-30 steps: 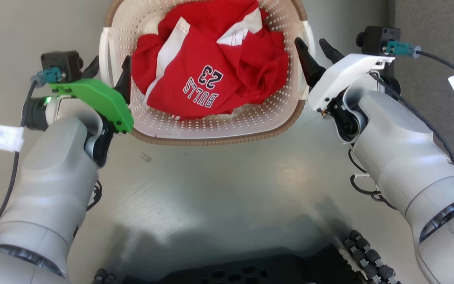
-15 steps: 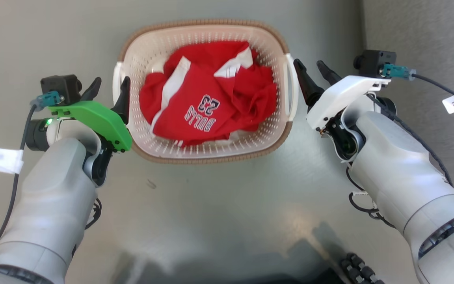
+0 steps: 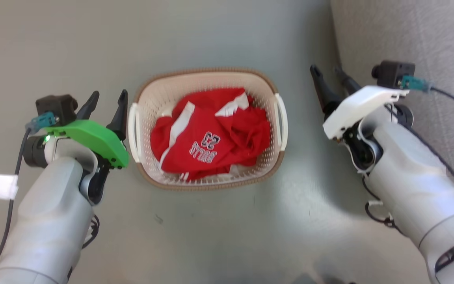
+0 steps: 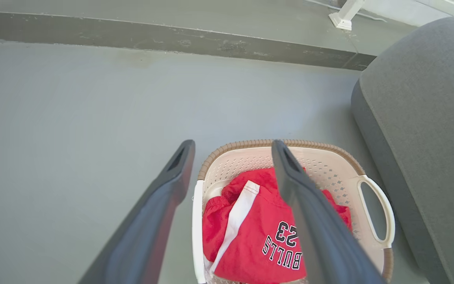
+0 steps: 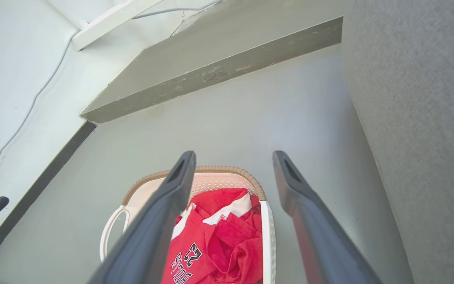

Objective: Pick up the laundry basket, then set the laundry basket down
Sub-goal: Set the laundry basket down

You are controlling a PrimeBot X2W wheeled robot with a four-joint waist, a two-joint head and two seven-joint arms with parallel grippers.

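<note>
Small cream-white perforated plastic laundry basket, brown woven-look rim, sits upright on the smooth grey floor, roughly centred between the two arms. Inside: a crumpled red jersey with white trim and "BULLS 23" print. White side handles, left and right, are both free. Left end effector, green-shelled, is spread wide and empty, its inner finger just beside the left handle; contact is hard to judge from the head view, probably a small gap. Right end effector, white-shelled, is also wide and empty, clearly apart from the right handle. Grey fabric upholstered furniture stands beside the right arm.
</note>
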